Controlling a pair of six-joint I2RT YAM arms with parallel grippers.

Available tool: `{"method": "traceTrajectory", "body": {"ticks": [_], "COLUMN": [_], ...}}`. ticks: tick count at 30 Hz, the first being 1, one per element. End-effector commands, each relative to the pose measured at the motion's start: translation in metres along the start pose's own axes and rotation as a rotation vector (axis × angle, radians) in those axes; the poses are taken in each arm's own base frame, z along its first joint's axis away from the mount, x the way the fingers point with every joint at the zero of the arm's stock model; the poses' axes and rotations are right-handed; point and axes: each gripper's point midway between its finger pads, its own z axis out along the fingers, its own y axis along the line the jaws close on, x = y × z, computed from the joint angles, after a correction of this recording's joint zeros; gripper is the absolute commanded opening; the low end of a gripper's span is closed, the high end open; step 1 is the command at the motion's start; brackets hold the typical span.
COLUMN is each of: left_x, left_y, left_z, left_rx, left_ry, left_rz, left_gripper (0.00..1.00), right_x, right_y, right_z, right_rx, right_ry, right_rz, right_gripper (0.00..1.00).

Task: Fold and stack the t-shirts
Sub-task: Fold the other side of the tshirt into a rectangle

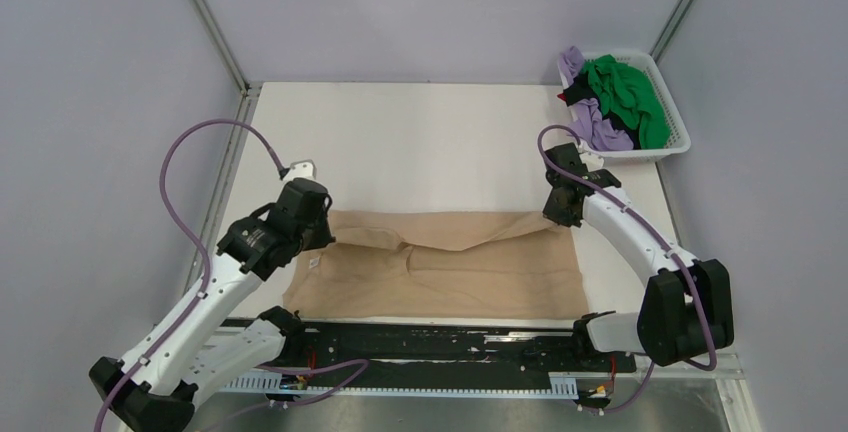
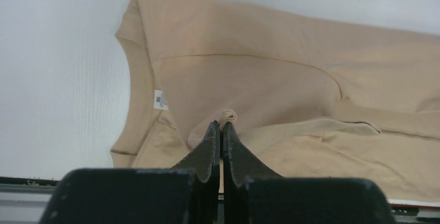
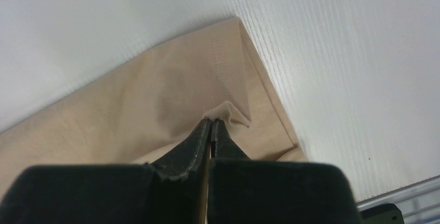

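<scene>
A tan t-shirt [image 1: 440, 267] lies spread across the near half of the white table, partly folded lengthwise. My left gripper [image 1: 318, 235] is shut on a pinch of its cloth at the left end, near the collar and its white label [image 2: 160, 99]; the pinched fold shows between the fingertips [image 2: 227, 116]. My right gripper [image 1: 562, 214] is shut on the shirt's far right corner by the hem [image 3: 223, 111]. Green [image 1: 630, 97], lilac [image 1: 598, 127] and black shirts lie bunched in the basket.
A white lattice basket [image 1: 680, 137] stands at the far right corner of the table. A black rail [image 1: 440, 337] runs along the near edge between the arm bases. Grey walls enclose the table on three sides.
</scene>
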Motion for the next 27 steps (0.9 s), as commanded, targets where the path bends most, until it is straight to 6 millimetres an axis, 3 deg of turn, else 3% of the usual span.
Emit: {"method": "traceTrajectory", "body": {"ticks": [1,10,12,14,17,19,21,22,23,24,27], "left_x": [0.017,0.080,0.089,0.107,0.130,0.130,0.118,0.108,0.097,0.091,0.066], "left_y": [0.000,0.003,0.000,0.000,0.013,0.010,0.003,-0.001,-0.009,-0.014,-0.044], "left_z": [-0.011,-0.011,-0.013,-0.017,-0.027,-0.033,-0.035,-0.036,-0.034,-0.033,-0.016], "left_rx": [0.026,-0.027,-0.016,-0.001,-0.050,-0.025,0.018,0.038,0.081,0.105,0.202], "left_ry": [0.062,0.337,0.384,0.460,0.553,0.562,0.512,0.477,0.432,0.413,0.329], "left_rz": [-0.048,-0.124,-0.129,-0.115,-0.123,-0.137,-0.147,-0.152,-0.152,-0.151,-0.160], "left_gripper": [0.00,0.01,0.10,0.30,0.44,0.57,0.73,0.93,0.96,0.99,1.00], "right_x": [0.004,0.026,0.031,0.034,0.031,0.024,0.015,0.010,0.006,0.002,-0.004], "right_y": [0.001,-0.010,-0.018,-0.026,-0.044,-0.051,-0.052,-0.050,-0.045,-0.037,-0.001], "right_z": [-0.006,0.005,0.006,0.003,-0.008,-0.017,-0.026,-0.028,-0.030,-0.031,-0.033], "right_rx": [-0.017,0.041,0.094,0.147,0.241,0.272,0.258,0.238,0.199,0.146,-0.066], "right_ry": [0.011,0.084,0.104,0.119,0.109,0.076,0.031,0.009,-0.007,-0.021,-0.031], "right_rz": [0.020,0.008,0.035,0.060,0.089,0.105,0.130,0.145,0.147,0.141,0.108], "right_gripper": [0.01,0.06,0.10,0.15,0.43,0.57,0.76,0.86,0.97,1.00,1.00]}}
